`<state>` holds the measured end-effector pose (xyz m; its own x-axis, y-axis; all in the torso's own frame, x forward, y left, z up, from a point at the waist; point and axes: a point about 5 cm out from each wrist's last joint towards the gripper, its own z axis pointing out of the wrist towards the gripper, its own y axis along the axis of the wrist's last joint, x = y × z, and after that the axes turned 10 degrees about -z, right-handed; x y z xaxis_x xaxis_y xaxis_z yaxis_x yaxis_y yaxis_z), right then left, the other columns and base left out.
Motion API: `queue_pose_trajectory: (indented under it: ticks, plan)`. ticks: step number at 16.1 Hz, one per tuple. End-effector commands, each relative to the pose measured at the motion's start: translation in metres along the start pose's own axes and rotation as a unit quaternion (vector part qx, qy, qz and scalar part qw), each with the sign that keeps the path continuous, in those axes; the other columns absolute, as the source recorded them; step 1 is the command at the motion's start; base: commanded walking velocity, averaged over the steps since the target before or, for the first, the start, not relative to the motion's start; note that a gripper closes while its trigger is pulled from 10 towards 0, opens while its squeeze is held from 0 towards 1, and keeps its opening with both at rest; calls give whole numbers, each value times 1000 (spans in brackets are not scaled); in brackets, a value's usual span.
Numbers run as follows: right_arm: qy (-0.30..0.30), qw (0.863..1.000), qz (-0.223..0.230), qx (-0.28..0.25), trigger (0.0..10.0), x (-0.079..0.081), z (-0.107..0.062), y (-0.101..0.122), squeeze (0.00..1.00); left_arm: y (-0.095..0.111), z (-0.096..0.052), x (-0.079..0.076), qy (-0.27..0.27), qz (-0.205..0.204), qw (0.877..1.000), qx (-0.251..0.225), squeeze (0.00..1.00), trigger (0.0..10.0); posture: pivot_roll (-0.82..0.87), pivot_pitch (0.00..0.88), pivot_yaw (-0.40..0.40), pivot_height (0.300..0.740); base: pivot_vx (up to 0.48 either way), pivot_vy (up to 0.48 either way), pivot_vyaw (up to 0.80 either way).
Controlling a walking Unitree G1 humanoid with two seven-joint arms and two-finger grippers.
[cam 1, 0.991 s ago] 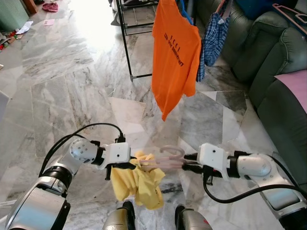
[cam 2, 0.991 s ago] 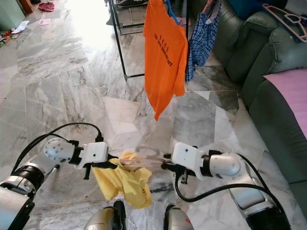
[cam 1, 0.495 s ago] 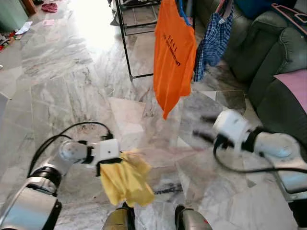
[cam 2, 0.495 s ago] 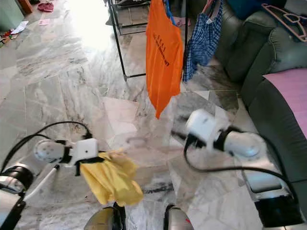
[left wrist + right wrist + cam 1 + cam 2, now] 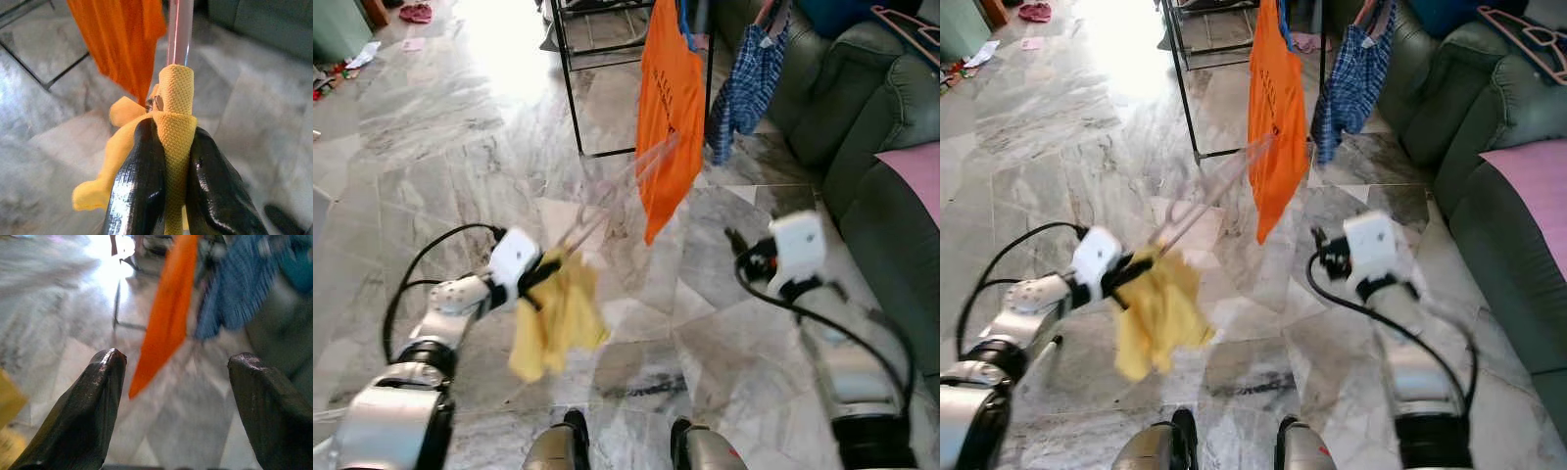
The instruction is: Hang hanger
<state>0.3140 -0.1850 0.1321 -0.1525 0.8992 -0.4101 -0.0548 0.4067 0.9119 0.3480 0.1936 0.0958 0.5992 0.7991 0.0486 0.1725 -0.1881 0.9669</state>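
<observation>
A yellow garment (image 5: 553,313) hangs on a clear pinkish hanger (image 5: 617,191), which is blurred and slants up toward the orange shirt (image 5: 668,108). My left gripper (image 5: 543,274) is shut on the garment's collar and the hanger under it. The left wrist view has both black fingers (image 5: 139,186) pinching the yellow cloth (image 5: 176,83), with the hanger's stem (image 5: 180,29) rising beyond. My right gripper (image 5: 736,240) is off to the right, apart from the hanger. Its fingers (image 5: 93,396) stand wide open with nothing between them.
A black clothes rack (image 5: 570,88) stands ahead, holding the orange shirt and a blue plaid garment (image 5: 749,78). A dark green sofa (image 5: 881,127) runs along the right, with a pink hanger (image 5: 1518,34) on its back. Marble floor stretches to the left.
The right gripper let go of the hanger and drew away to the right. The left arm swung the hanger and yellow garment upward toward the rack.
</observation>
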Motion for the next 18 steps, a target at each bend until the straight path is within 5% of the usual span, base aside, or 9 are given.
queue_pose_trajectory:
  ticks: [1,3,6,8,9,12,13,14,18]
  plan:
    - [-17,999,29,21,10000,0,-2,-9,1000,18,3,4,0,-17,999,-43,0,0,-217,226,72,740,0,0,0]
    - [-33,993,95,56,10000,6,1,-23,1000,40,12,-4,-52,-48,993,-100,0,0,-209,228,61,740,0,0,0]
    - [-36,988,124,79,10000,4,0,-36,1000,61,12,-15,-169,-37,978,-117,0,0,-198,228,59,740,0,0,0]
    - [-31,986,145,77,10000,5,0,-37,1000,68,7,-20,-235,-35,965,-113,0,0,-199,227,61,740,0,0,0]
    - [-30,979,191,61,10000,8,0,-37,1000,69,5,-22,-263,-29,959,-103,0,0,-202,225,63,740,0,0,0]
    - [-22,979,201,40,10000,15,-2,-34,1000,69,0,-27,-311,-27,946,-90,0,0,-209,231,64,740,0,0,0]
    - [-2,965,258,45,10000,18,-3,-35,1000,70,-1,-32,-337,-25,937,-85,0,0,-210,233,64,740,0,0,0]
    - [13,959,279,41,10000,19,-3,-34,0,71,-1,-36,-354,-19,931,-84,0,0,-210,236,66,740,0,0,0]
    - [108,939,326,30,10000,31,-2,-29,0,72,1,-54,-419,-9,905,-73,0,0,-210,241,68,740,0,0,0]
